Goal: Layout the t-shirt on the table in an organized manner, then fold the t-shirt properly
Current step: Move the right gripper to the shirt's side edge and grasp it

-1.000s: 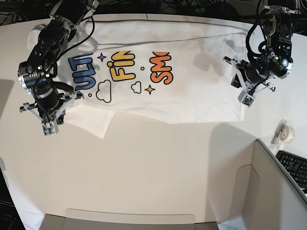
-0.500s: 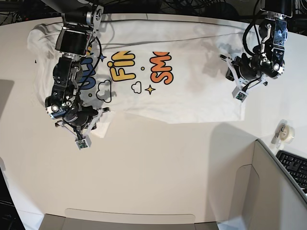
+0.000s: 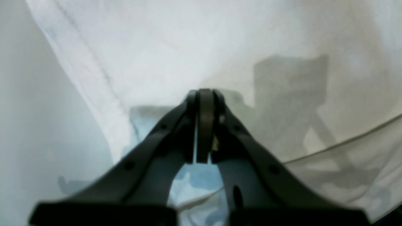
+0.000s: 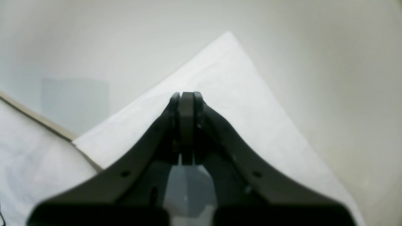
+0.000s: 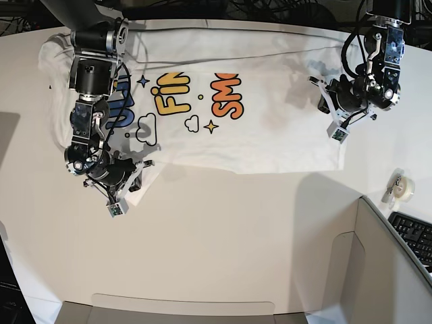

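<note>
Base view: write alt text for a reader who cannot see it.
A white t-shirt with blue, yellow and orange cartoon letters lies spread across a white table, seen from above. The right gripper is over a sleeve corner, the left gripper over the hem end; both are shut. A tape roll sits at the right.

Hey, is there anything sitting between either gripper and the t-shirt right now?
Nothing visible. The left gripper and the right gripper are both shut directly over the t-shirt, with only cloth and bare table around them.
</note>
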Controlling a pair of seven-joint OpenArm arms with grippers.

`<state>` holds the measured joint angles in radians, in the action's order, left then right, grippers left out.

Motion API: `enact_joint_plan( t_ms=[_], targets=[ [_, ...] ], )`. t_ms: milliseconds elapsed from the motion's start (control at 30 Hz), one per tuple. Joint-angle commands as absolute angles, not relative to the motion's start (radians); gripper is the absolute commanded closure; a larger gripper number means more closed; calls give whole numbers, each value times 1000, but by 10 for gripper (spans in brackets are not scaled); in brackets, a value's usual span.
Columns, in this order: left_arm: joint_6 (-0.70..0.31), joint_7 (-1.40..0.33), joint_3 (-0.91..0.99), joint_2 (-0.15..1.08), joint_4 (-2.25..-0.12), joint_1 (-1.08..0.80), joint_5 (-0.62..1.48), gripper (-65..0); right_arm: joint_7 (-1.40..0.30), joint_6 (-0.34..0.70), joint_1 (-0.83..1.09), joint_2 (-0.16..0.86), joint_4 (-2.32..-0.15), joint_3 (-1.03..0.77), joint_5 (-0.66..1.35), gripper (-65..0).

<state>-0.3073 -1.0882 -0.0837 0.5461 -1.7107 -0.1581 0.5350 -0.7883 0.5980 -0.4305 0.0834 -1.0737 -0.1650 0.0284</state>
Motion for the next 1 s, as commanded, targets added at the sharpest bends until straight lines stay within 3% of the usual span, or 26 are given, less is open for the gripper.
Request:
enact_joint_plan(
  t_ms=[0, 100, 300, 467, 967],
  targets=[
    [-308, -1075, -81, 562, -1727, -150, 542, 0, -803, 588, -456, 99, -1069, -170, 7, 0],
    [-308, -1073, -81, 562, -1727, -151, 542, 0, -785, 581, -487, 114, -1035, -170, 7, 0],
    [-308, -1073, -81, 562, -1727, -151, 542, 0, -727, 432, -552, 150, -963, -171, 7, 0],
    [-308, -1073, -81, 562, -1730, -153, 542, 0, -679, 371, -595, 177, -900, -170, 7, 0],
    [-308, -1026, -134, 567, -1733, -209, 542, 0, -526, 371, -816, 191, -657, -162, 7, 0]
  ],
)
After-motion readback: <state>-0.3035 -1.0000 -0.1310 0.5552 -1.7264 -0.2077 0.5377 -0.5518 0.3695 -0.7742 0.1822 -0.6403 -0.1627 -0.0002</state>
